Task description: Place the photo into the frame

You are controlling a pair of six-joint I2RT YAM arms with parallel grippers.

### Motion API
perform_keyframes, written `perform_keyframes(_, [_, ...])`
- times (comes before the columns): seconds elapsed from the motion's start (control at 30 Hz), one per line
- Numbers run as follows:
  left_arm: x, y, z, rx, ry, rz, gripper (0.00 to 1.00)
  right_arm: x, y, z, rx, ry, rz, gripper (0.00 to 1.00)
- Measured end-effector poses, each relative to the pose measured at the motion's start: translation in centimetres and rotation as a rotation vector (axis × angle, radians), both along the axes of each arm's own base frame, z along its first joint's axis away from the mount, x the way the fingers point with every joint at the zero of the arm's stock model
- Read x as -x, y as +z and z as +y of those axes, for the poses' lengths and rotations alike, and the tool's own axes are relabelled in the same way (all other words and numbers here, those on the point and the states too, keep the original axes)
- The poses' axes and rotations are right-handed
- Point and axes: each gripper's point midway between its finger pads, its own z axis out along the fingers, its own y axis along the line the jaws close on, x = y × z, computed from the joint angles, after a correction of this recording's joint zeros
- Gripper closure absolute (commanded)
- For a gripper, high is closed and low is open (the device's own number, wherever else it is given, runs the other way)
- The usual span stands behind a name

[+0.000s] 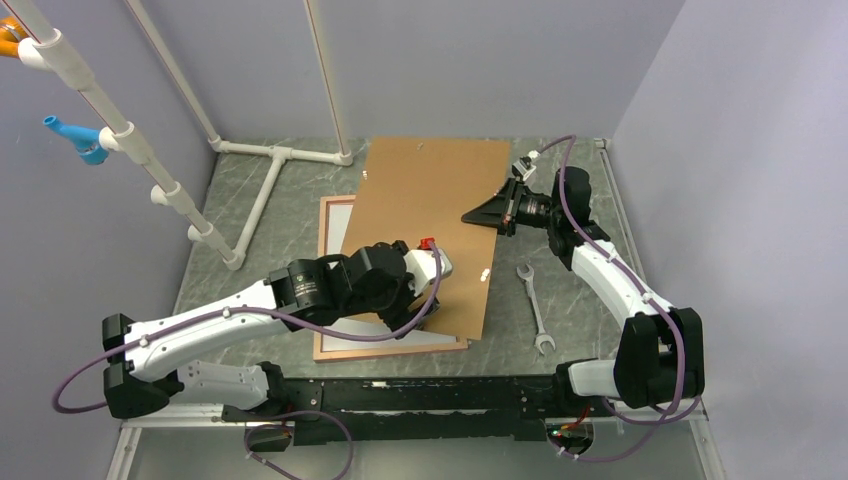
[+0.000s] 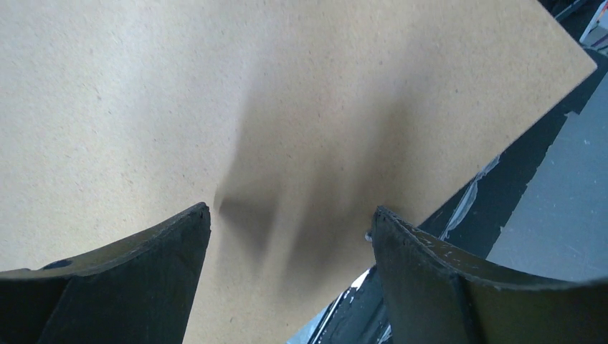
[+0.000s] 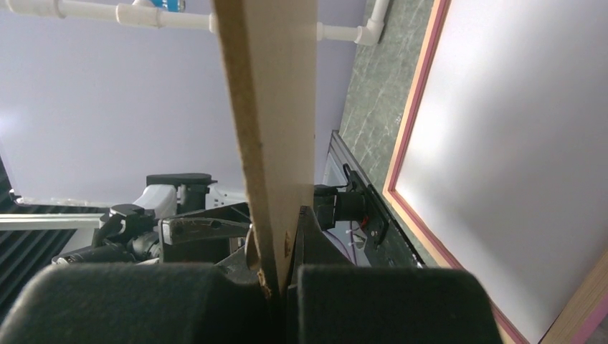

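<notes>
The frame [image 1: 390, 352] lies flat on the table, its pinkish wood edge [image 3: 412, 122] around a plain white surface [image 3: 516, 143]; I cannot tell whether that surface is the photo. A brown backing board [image 1: 430, 200] covers most of the frame, tilted with its right side raised. My right gripper [image 1: 490, 213] is shut on the board's right edge, and the right wrist view shows the board edge-on [image 3: 276, 107] pinched between the jaws [image 3: 287, 276]. My left gripper [image 1: 428, 305] hovers open over the board's near corner, with bare board [image 2: 287, 86] and nothing else between its fingers [image 2: 290, 222].
A wrench [image 1: 533, 305] lies on the table right of the board, with a small white piece [image 1: 485, 272] beside the board's edge. White pipework [image 1: 270, 170] stands at the back left. The black base rail [image 1: 420, 395] runs along the near edge.
</notes>
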Motion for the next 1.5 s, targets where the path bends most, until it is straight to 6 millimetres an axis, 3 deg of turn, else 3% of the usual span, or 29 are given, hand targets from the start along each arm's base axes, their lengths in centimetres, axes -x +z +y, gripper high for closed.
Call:
perform_keyframes(0.3, [-0.7, -0.1, -1.6, 0.036, 0.028, 0.002, 0.14, 0.2, -0.4, -0.1, 0.016, 0.003, 0.001, 1.00])
perform_keyframes(0.53, [-1.6, 0.2, -1.2, 0.056, 0.096, 0.001, 0.14, 0.2, -0.5, -0.1, 0.018, 0.001, 0.000, 1.00])
perform_keyframes(0.67, [-3.1, 0.8, 0.0, 0.093, 0.175, 0.017, 0.14, 0.2, -0.5, -0.1, 0.018, 0.002, -0.002, 1.00])
perform_keyframes(0.87, [-6.7, 1.0, 3.5, 0.178, 0.355, 0.077, 0.14, 0.3, -1.0, -0.1, 0.036, 0.008, -0.011, 1.00])
perform_keyframes(1.23, [-10.7, -1.8, 12.2, 0.294, 0.673, 0.219, 0.15, 0.2, -4.5, -0.5, 0.140, 0.033, 0.055, 1.00])
perform_keyframes(1.37, [-11.6, -4.4, 15.6, 0.314, 0.808, 0.297, 0.16, -0.1, -4.8, -0.6, 0.170, 0.036, 0.050, 1.00])
perform_keyframes(1.5, [-11.7, -9.0, 18.8, 0.302, 0.956, 0.428, 0.18, -0.1, -4.6, -0.6, 0.182, 0.043, 0.038, 1.00])
